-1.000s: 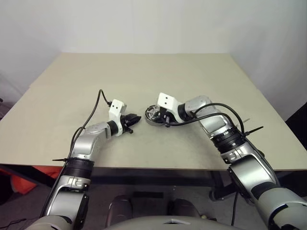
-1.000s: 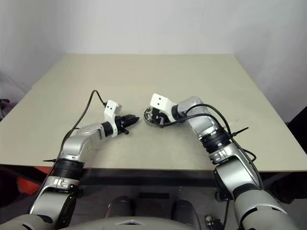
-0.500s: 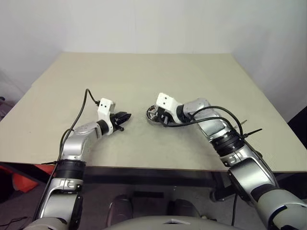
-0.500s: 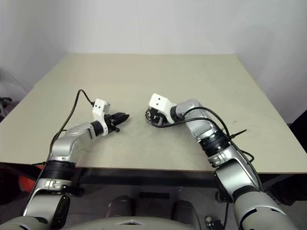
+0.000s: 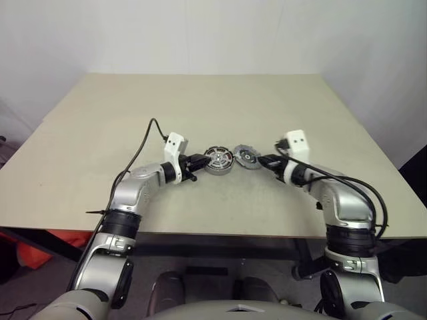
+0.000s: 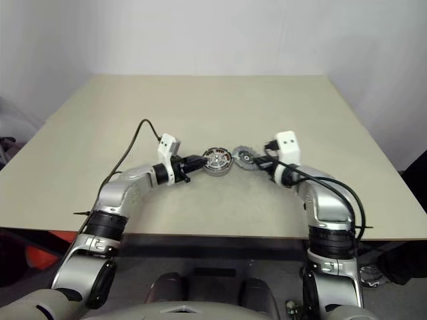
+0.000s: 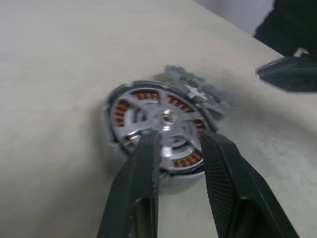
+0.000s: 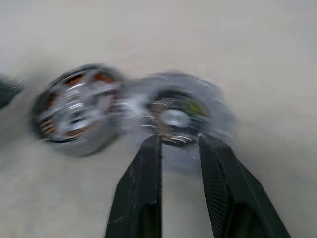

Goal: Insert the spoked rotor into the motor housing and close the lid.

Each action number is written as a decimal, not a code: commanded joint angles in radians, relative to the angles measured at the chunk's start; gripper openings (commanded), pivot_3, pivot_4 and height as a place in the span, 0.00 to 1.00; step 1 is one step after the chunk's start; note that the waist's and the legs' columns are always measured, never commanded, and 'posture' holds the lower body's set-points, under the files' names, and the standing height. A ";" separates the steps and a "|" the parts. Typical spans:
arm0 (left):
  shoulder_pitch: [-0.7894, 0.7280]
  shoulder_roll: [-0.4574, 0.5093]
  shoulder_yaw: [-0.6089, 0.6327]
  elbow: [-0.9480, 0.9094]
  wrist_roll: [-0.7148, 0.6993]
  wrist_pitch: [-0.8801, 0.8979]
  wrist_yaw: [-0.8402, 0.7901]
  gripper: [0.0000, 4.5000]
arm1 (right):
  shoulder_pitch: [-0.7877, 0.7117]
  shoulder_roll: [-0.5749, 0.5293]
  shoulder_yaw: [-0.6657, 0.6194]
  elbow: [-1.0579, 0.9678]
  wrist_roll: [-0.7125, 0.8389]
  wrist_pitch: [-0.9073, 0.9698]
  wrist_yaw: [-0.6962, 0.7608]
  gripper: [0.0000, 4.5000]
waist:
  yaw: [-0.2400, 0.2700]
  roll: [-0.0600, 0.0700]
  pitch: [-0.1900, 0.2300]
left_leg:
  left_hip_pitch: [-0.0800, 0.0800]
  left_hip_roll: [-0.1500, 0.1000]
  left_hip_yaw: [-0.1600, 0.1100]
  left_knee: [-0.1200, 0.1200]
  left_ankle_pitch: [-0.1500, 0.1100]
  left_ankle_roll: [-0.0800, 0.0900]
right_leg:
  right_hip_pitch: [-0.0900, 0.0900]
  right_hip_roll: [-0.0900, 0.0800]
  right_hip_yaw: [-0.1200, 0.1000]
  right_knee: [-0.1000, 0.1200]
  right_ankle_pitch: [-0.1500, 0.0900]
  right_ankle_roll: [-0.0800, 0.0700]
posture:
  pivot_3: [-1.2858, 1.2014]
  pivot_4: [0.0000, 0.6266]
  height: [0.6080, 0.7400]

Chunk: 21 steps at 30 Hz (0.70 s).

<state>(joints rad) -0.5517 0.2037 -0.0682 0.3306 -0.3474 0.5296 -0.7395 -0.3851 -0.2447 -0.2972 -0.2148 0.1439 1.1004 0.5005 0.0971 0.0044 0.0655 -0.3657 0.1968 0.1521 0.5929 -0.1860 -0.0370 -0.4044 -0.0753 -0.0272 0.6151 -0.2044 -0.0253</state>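
A broad beige desk (image 5: 200,107) carries two small round parts near its middle, toward the near edge. The larger of them is the motor housing (image 5: 218,160), a silvery round body with the spoked rotor (image 7: 161,119) already seated inside; copper windings show between the spokes in the left wrist view. Just beside it, on the robot's right and touching its rim, lies the lid (image 5: 247,157), a flat silvery-grey disc with a toothed edge and a paler centre. It rests tilted, one edge propped on the housing's rim.

The left tool (image 5: 199,161) reaches in from the left, its tips at the near rim of the housing. Its two black fingers (image 7: 143,163) stand a little apart, with nothing between them; the tips overlap the rotor's edge in the wrist view, though whether they touch it cannot be told.

The right tool (image 5: 267,160) comes in from the right, just beside the lid. Its fingers (image 8: 148,163) are likewise apart, the tips at the lid's near edge, clamped on nothing.
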 commanded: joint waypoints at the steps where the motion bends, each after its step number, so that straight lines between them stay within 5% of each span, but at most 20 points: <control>1: -0.053 -0.007 -0.013 0.038 0.018 -0.044 -0.031 0.30 | 0.019 0.059 -0.141 -0.039 0.059 0.062 -0.099 0.51 | 0.000 0.000 0.000 | 0.000 0.000 0.000 0.000 0.000 0.000 | 0.000 0.000 0.000 0.000 0.000 0.000 | 0.52 0.00 1.00; 5: -0.073 -0.007 -0.021 0.068 0.030 -0.055 -0.053 0.30 | -0.001 0.156 -0.257 -0.057 0.130 0.205 -0.168 0.82 | -0.002 0.000 0.000 | 0.001 -0.001 0.000 -0.005 0.002 -0.003 | -0.001 0.000 0.001 -0.001 0.000 -0.001 | 0.52 0.00 1.00; 13: -0.076 0.002 -0.013 0.087 0.048 -0.070 -0.058 0.30 | -0.126 0.330 -0.441 -0.019 0.273 0.358 -0.235 0.82 | 0.000 0.002 -0.001 | 0.006 -0.005 0.000 -0.019 0.007 -0.011 | -0.001 0.000 0.000 -0.006 0.003 -0.006 | 0.52 0.00 1.00; 21: -0.027 0.021 0.000 0.030 0.044 -0.052 -0.037 0.30 | -0.212 0.340 -0.493 0.180 0.301 0.241 -0.315 0.82 | 0.002 0.002 -0.001 | 0.005 -0.006 0.000 -0.022 0.007 -0.011 | -0.001 -0.002 0.000 -0.008 0.003 -0.006 | 0.52 0.00 1.00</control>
<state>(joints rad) -0.5749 0.2154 -0.0819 0.4088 -0.3038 0.4791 -0.7817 -0.5732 0.1018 -0.7909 -0.0583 0.4177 1.3852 0.2025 0.0990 0.0062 0.0649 -0.3608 0.1912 0.1522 0.5711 -0.1794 -0.0477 -0.4051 -0.0773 -0.0268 0.6073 -0.2010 -0.0316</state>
